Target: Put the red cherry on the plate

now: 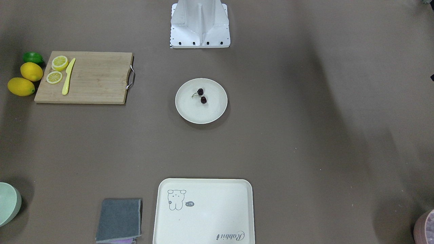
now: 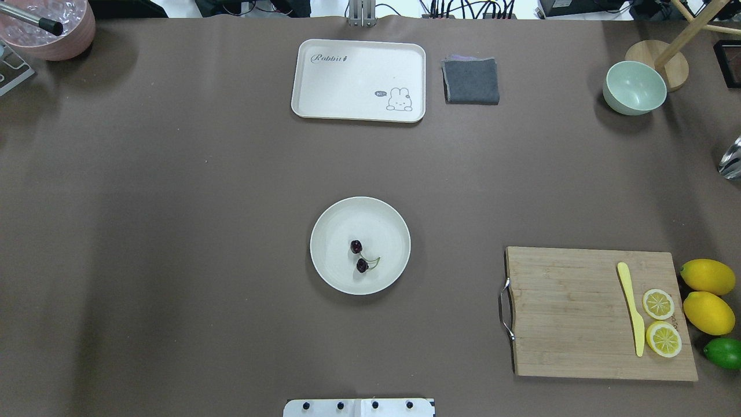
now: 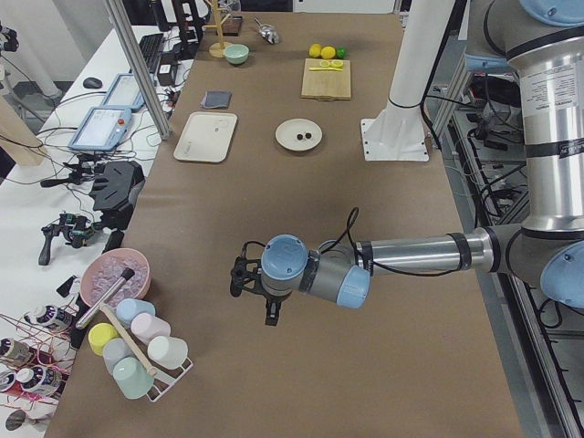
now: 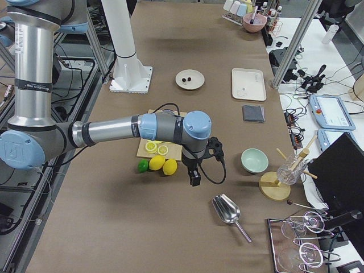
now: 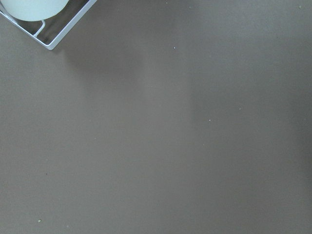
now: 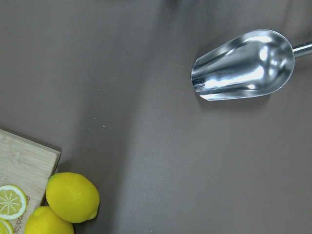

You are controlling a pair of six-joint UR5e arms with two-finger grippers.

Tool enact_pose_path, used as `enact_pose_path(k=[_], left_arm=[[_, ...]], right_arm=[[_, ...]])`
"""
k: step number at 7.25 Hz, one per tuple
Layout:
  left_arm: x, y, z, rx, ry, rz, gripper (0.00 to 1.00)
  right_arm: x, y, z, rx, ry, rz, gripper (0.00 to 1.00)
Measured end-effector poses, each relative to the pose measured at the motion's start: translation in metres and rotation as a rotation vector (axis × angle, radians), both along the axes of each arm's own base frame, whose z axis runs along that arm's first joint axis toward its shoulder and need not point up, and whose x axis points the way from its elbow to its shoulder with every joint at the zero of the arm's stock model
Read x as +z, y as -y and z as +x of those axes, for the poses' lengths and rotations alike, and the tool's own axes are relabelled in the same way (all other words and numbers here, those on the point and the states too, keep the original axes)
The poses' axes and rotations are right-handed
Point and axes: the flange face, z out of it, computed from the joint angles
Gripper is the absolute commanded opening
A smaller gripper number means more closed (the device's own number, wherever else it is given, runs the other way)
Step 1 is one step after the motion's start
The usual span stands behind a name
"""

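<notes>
The red cherry (image 1: 202,96), two tiny dark fruits joined by thin stems, lies on the round cream plate (image 1: 185,110) at the table's middle. The overhead view shows the cherry (image 2: 359,256) just below the plate's (image 2: 333,272) centre. Both arms are far from it. In the exterior left view my left gripper (image 3: 271,315) hangs over bare table near the cup rack. In the exterior right view my right gripper (image 4: 195,179) hangs beside the lemons. I cannot tell whether either is open or shut. Neither wrist view shows fingers.
A bamboo cutting board (image 2: 570,315) carries lemon slices (image 2: 659,304) and a yellow knife (image 2: 632,308); lemons (image 2: 707,277) and a lime (image 2: 723,353) lie beside it. A rabbit tray (image 2: 347,81), grey cloth (image 2: 470,80), mint bowl (image 2: 634,87) and metal scoop (image 6: 243,65) are around.
</notes>
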Motion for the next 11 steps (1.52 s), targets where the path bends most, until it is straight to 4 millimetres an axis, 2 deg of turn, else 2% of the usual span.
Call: enact_pose_path(k=[6,11], left_arm=[[-0.025,0.032,0.004,0.012,-0.006,0.063,0.98],[-0.027,0.036,0.004,0.011,0.004,0.069,0.98]], right_arm=[[0.008,0.002,0.004,0.006,0.008,-0.01,1.0],[0.003,0.002,0.009,0.017,0.01,-0.001,1.0]])
